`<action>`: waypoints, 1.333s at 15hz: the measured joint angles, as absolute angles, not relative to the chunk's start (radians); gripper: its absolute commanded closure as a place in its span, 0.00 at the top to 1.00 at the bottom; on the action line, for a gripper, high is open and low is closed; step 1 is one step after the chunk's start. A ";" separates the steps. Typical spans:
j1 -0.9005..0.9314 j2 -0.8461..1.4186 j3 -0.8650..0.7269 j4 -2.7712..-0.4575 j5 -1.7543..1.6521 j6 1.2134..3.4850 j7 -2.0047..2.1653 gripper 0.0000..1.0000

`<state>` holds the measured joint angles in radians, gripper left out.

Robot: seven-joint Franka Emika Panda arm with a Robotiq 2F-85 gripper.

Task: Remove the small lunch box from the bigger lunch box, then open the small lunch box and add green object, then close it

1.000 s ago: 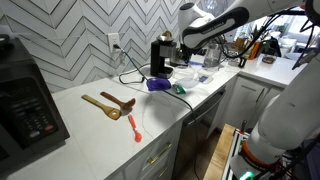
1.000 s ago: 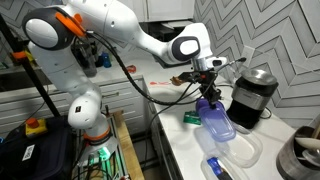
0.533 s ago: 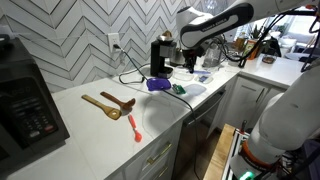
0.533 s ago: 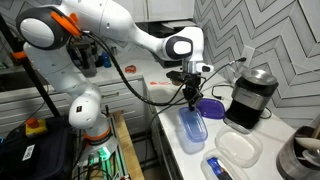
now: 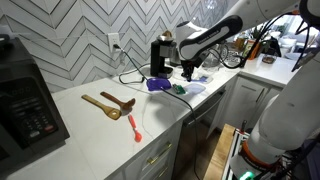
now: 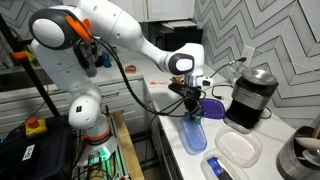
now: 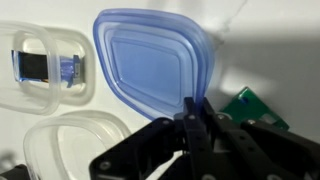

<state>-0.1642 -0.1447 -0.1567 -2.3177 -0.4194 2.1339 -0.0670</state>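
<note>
**Small box is out of the big box and almost down on the table.**
In the last second the jaws, clamped on its rim, carried the small box (image 6: 193,132) off the big box (image 6: 212,108) and down toward the near table (image 5: 150,105) edge. The green object (image 7: 250,105) lies just beside it. Opening it looks like the next step.
</note>
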 measured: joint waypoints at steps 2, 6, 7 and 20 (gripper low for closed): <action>-0.170 -0.115 -0.167 -2.329 -0.419 2.209 -0.070 0.02; -0.186 -0.076 -0.183 -2.337 -0.421 2.297 -0.073 0.40; -0.188 -0.071 -0.187 -2.337 -0.420 2.306 -0.076 0.47; -0.159 -0.110 -0.178 -2.290 0.047 2.157 -0.242 1.00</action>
<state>-0.1587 -0.1096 -0.1784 -2.2896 0.0467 2.1568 -0.2423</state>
